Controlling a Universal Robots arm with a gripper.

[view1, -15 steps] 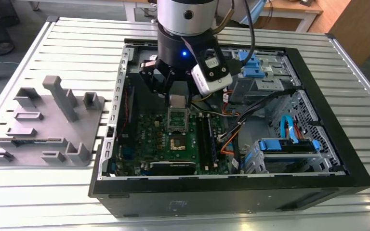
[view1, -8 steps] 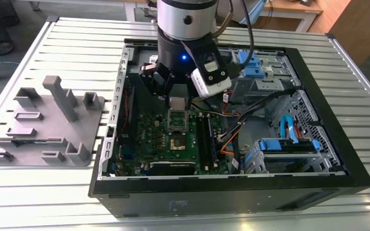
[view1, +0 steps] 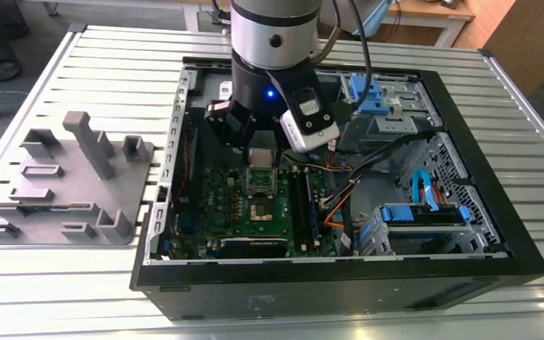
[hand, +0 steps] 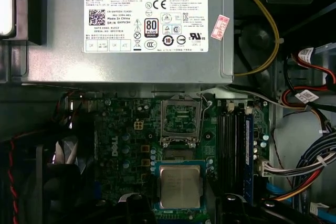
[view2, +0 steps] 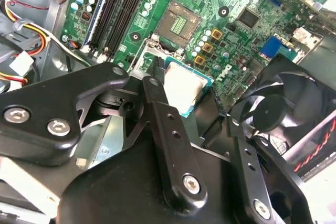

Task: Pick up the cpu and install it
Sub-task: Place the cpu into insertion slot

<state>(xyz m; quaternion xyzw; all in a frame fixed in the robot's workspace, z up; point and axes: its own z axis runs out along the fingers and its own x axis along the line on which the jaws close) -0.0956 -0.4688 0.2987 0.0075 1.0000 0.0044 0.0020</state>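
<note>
I have the claw (view2: 195, 100) closed on the cpu (view2: 182, 85) by two opposite edges, its fingers (view2: 164, 114) narrowed to the chip's width. The chip hangs silver side up over the motherboard (hand: 121, 145) inside the open case (view1: 348, 280) on the table (view1: 93, 283) — just beside the open socket (hand: 180, 119), not yet in it.
</note>
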